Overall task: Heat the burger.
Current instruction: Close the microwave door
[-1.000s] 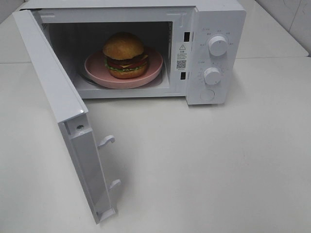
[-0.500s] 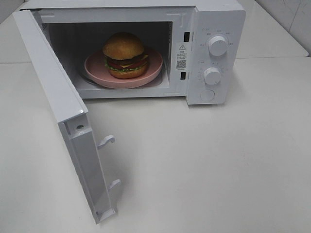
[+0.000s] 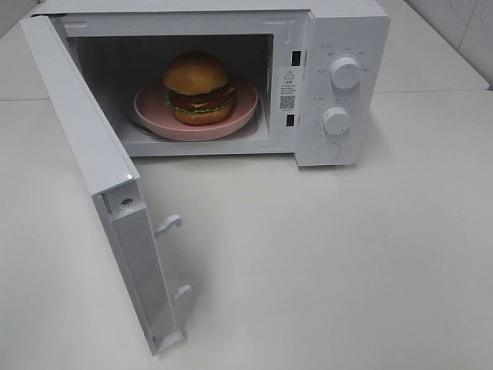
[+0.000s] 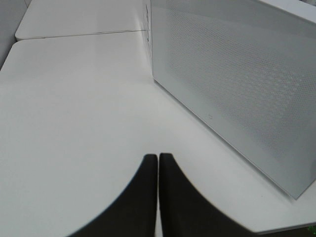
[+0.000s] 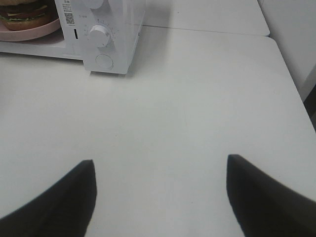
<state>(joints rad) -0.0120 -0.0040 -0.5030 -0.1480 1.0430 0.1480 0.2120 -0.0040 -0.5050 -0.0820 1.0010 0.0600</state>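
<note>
No change across the frames: nothing in the high view has shifted. Burger (image 3: 197, 87) sits on pink plate (image 3: 248, 108) inside microwave (image 3: 347, 31), door (image 3: 85, 146) wide open. Left fingers (image 4: 143, 187) pressed together, empty, near the door's outer face. Right fingers (image 5: 74, 192) spread wide, empty, above desk (image 3: 347, 270). Risk: a hard shove on the door may skid the microwave or leave the latch uncaught.

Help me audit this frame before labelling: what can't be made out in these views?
- Exterior high: the dial markings are too small to read.
- Right wrist: the burger is cut off by the picture's edge, so its top bun is not shown.
- Left wrist: the microwave door fills the view and hides the cavity and burger.
</note>
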